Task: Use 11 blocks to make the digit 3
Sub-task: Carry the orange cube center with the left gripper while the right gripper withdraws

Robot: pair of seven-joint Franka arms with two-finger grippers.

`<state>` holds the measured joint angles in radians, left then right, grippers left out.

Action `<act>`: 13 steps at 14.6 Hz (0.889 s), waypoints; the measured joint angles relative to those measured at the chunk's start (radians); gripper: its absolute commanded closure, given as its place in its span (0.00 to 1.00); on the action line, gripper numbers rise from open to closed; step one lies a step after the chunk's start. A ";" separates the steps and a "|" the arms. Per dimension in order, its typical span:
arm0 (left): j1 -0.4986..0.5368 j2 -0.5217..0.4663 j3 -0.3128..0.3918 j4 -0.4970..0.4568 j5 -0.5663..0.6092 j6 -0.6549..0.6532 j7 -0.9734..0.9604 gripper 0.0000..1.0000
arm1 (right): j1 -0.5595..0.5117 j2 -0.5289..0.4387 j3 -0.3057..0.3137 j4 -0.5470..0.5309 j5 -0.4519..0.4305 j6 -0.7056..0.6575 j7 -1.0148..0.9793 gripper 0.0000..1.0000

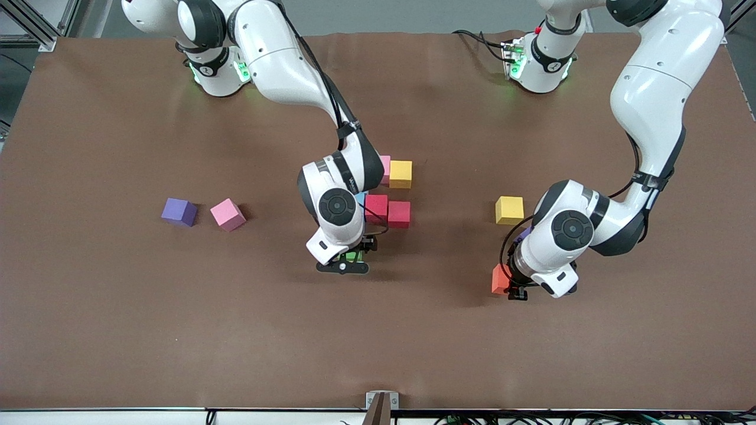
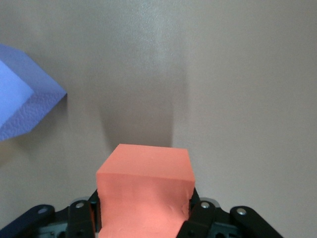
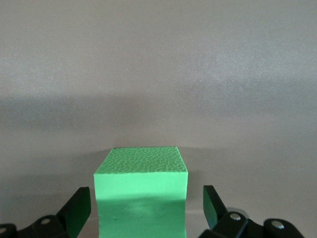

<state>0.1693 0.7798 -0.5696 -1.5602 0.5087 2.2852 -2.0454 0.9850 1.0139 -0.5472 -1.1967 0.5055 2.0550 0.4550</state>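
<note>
Orange block (image 1: pixel 500 279), lower right — clamped in the left gripper (image 1: pixel 518 293). Right gripper (image 1: pixel 352 260) at centre, jaws wide, straddles one green block (image 1: pixel 353 256). Visible: two yellow, two red, two pink.

The green block (image 3: pixel 141 191) looks like matt foam, its top finely pebbled and its side smoother. The orange block (image 2: pixel 144 191) is matt too, smooth-faced with soft edges and faint dents near the black plastic fingers (image 2: pixel 203 215). The purple block (image 2: pixel 22 99) shows a fine grainy skin. The bench (image 1: pixel 177 324) wears a brown matt cover, cloth-like, lightly rippled. Both arms have glossy white plastic shells (image 1: pixel 649 88) with black joints.
</note>
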 measured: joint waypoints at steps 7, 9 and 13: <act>-0.125 0.005 0.002 0.005 0.000 0.008 -0.218 0.54 | -0.009 -0.025 -0.009 0.011 0.001 0.007 0.000 0.00; -0.165 0.012 0.010 0.022 0.000 0.008 -0.253 0.54 | -0.016 -0.053 -0.014 0.014 0.001 -0.018 0.001 0.00; -0.281 0.045 0.073 0.085 0.000 0.012 -0.309 0.53 | -0.070 -0.142 -0.040 0.019 0.001 -0.112 0.001 0.00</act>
<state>-0.1119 0.8247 -0.4966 -1.4754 0.5087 2.2968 -2.3542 0.9149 0.8723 -0.5868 -1.1779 0.5062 1.9434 0.4558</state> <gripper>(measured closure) 0.392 0.000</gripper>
